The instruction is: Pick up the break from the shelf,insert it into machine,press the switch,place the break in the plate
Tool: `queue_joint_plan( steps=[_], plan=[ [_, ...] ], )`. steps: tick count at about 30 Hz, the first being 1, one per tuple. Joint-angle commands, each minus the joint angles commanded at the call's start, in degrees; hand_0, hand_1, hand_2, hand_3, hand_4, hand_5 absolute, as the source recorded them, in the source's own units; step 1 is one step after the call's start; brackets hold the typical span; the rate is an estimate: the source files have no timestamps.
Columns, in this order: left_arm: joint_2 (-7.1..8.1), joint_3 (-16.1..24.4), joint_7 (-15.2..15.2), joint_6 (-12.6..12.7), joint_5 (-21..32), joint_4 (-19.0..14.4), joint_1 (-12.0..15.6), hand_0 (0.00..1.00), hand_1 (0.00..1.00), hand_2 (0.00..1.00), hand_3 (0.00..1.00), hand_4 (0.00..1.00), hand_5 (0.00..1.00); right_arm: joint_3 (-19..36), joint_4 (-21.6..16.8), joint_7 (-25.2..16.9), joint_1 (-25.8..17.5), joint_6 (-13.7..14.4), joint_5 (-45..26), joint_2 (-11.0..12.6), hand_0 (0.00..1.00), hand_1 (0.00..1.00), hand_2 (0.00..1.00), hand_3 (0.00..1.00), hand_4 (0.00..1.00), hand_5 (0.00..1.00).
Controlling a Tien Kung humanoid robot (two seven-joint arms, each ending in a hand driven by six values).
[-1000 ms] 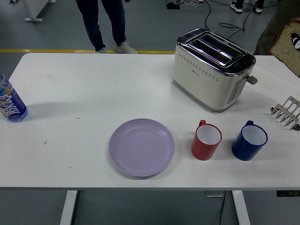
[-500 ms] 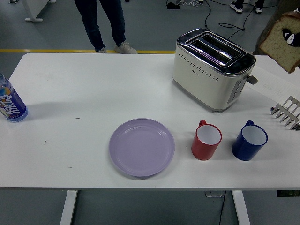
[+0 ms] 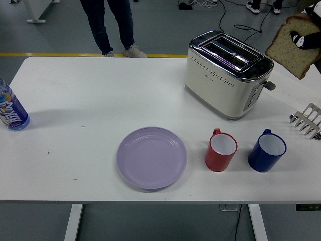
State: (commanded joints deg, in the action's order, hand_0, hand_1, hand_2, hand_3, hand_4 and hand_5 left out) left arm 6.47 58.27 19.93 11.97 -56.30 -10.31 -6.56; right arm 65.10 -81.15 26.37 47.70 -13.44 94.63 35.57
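In the head view, the right hand enters at the upper right corner of the frame, its dark fingers clamped on a slice of bread. The slice hangs tilted in the air, right of the toaster and apart from it, above the far right part of the white counter. Only a few black fingertips show against the crumb; the rest of the hand is cut off by the frame edge.

The cream and chrome toaster stands in the upper right of the counter, its two slots facing up and its side lever pointing toward the right edge. At the right edge, below the bread, part of a metal rack pokes into view. In front of the toaster stand a red mug and, just right of it, a blue mug, both upright. A lilac plate lies left of the mugs near the counter's front edge. A plastic bottle with a blue label stands at the far left edge. At the top of the frame, a person's legs stand on the floor beyond the counter.
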Motion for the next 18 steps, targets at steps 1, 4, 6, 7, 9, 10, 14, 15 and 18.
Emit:
queue_joint_plan(
  steps=[1,4,6,7,9,10,14,15,18],
  plan=[
    [0.01,0.0,0.0,0.0,0.0,0.0,0.0,0.628,0.491,0.472,0.547,0.341,0.815,-0.1,0.1,-0.1,0.1,-0.1,-0.2,0.0,0.169,0.238,0.448,0.472,0.584,0.079],
    [0.00,0.0,0.0,0.0,0.0,0.0,0.0,0.628,0.490,0.472,0.547,0.340,0.815,-0.6,0.4,-0.3,0.7,-0.6,-0.7,-0.3,0.168,0.237,0.449,0.472,0.585,0.079],
    [0.01,0.0,0.0,0.0,0.0,0.0,0.1,0.628,0.490,0.472,0.547,0.340,0.815,-0.9,0.7,-0.5,1.1,-0.9,-0.9,-0.5,0.168,0.237,0.449,0.472,0.585,0.079],
    [0.01,0.0,0.0,0.0,-0.1,0.0,0.1,0.628,0.490,0.472,0.547,0.340,0.815,-1.0,0.7,-0.5,1.2,-1.0,-0.9,-0.6,0.168,0.237,0.449,0.472,0.585,0.079],
    [0.02,0.1,0.0,0.0,-0.1,0.0,0.1,0.628,0.491,0.470,0.547,0.343,0.818,-1.3,1.0,-0.7,1.6,-1.5,-1.2,-0.8,0.165,0.240,0.449,0.472,0.586,0.075],
    [0.03,0.1,0.1,0.0,-0.2,0.0,0.1,0.628,0.491,0.470,0.547,0.343,0.818,-1.5,1.3,-0.8,1.9,-1.8,-1.4,-0.9,0.165,0.240,0.449,0.472,0.586,0.075],
    [0.05,0.2,0.1,0.1,-0.4,0.0,0.2,0.628,0.491,0.470,0.546,0.340,0.815,-2.0,1.9,-0.9,3.0,-2.9,-2.0,-1.3,0.166,0.240,0.448,0.472,0.587,0.076],
    [0.07,0.3,0.1,0.1,-0.4,0.0,0.3,0.628,0.491,0.470,0.546,0.340,0.815,-2.2,2.2,-0.9,3.5,-3.3,-2.2,-1.4,0.166,0.240,0.448,0.472,0.587,0.076],
    [0.09,0.3,0.2,0.1,-0.5,0.0,0.4,0.628,0.491,0.470,0.546,0.340,0.815,-2.8,2.6,-0.8,4.3,-3.8,-2.6,-1.6,0.166,0.240,0.448,0.472,0.587,0.076]
  ],
)
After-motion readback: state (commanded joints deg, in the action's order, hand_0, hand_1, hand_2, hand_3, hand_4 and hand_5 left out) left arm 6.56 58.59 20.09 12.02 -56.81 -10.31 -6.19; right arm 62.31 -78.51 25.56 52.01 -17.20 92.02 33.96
